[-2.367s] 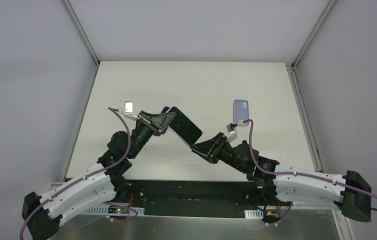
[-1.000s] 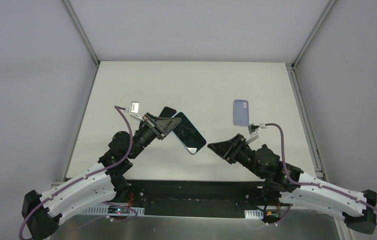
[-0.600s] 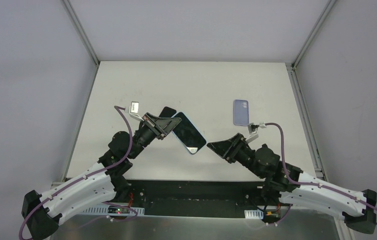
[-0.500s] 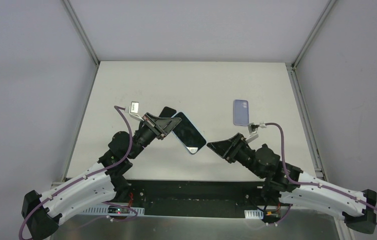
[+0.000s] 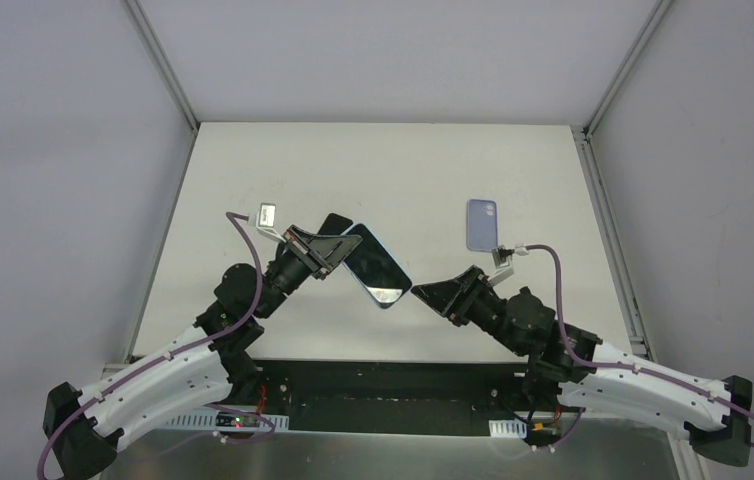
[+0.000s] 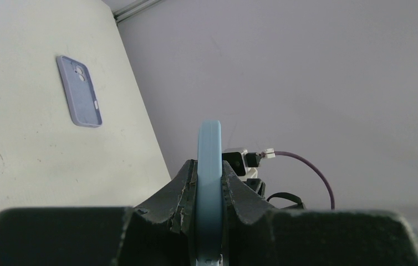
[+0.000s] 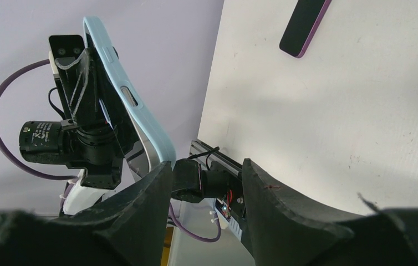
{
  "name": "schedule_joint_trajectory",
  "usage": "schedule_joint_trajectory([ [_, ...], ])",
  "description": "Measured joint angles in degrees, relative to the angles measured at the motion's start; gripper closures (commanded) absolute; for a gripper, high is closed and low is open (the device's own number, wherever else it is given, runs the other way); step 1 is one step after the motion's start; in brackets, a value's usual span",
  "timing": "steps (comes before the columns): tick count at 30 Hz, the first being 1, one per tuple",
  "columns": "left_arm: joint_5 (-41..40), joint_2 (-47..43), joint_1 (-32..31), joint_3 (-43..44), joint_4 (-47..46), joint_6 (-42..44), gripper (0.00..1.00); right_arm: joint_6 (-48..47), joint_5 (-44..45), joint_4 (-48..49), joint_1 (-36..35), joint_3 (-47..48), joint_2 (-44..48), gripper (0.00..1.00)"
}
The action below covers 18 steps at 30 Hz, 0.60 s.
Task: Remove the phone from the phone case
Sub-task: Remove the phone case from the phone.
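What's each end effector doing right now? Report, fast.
Left end effector: closed, holding the light blue phone.
Right end effector: open, holding nothing.

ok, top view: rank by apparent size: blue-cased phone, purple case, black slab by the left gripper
1. blue-cased phone, though it is held up, nearer the camera
2. purple case
3. black slab, mostly hidden, so its rank is unsure

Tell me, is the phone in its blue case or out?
In. The blue case rims the phone, pinched in the left fingers.
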State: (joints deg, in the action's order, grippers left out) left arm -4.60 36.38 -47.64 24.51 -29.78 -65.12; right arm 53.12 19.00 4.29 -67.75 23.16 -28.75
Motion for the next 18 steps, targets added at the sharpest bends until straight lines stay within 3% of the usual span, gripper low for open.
schedule_joint_trajectory([
  [18, 0.04, -1.09, 0.00, 0.00, 0.00, -0.02, 1.00, 0.15, 0.11, -0.48, 0.00, 0.09, 0.68, 0.48],
])
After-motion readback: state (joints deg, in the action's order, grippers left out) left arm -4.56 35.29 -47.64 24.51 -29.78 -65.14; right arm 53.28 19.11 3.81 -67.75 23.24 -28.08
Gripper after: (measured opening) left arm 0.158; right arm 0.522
